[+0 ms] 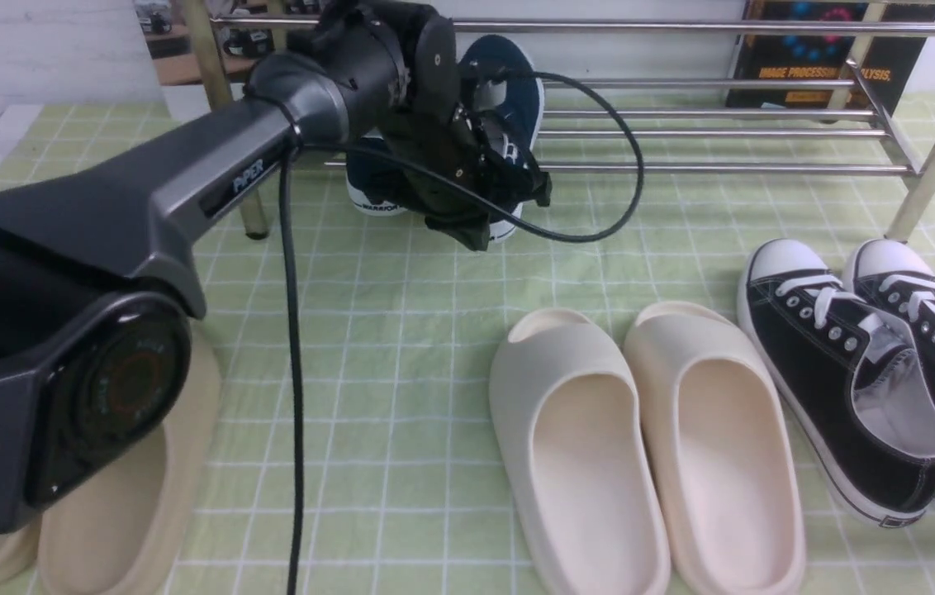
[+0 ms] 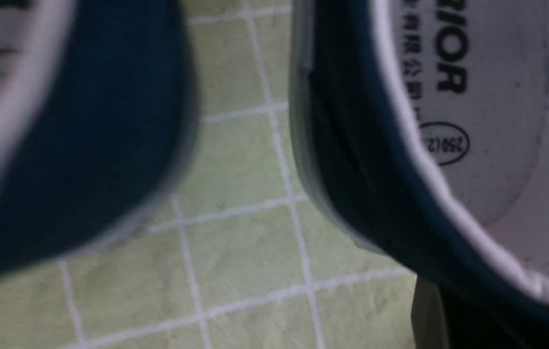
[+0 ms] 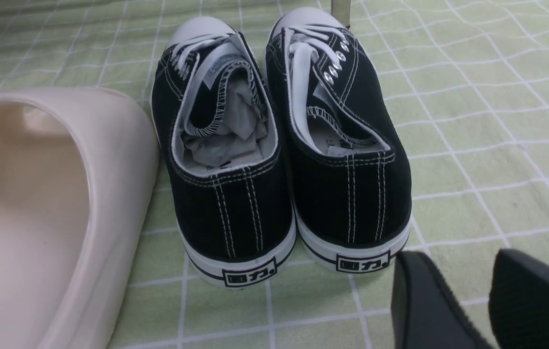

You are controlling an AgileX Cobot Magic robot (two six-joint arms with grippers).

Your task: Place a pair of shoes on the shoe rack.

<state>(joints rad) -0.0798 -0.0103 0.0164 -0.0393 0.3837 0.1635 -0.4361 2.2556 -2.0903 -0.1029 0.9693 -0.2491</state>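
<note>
Two navy-blue slip-on shoes are at the left end of the steel shoe rack (image 1: 723, 132). One navy shoe (image 1: 509, 74) is tilted, toe on the lower rails, heel low. My left gripper (image 1: 480, 211) is shut on its heel collar. The left wrist view shows this shoe's grey "WARRIOR" insole (image 2: 473, 121) and one dark finger (image 2: 432, 315) outside the heel. The other navy shoe (image 1: 368, 186) sits beside it, mostly hidden by the wrist, and is blurred in the left wrist view (image 2: 85, 145). My right gripper (image 3: 468, 276) is open and empty, low over the mat near the heels of the black sneakers.
Black lace-up sneakers (image 1: 839, 372) lie at the right, also in the right wrist view (image 3: 284, 160). Cream slides (image 1: 575, 446) lie in the middle, beige slides (image 1: 121, 496) at the front left. A dark box (image 1: 814, 58) stands behind the rack. A green checked mat (image 1: 401, 330) covers the floor.
</note>
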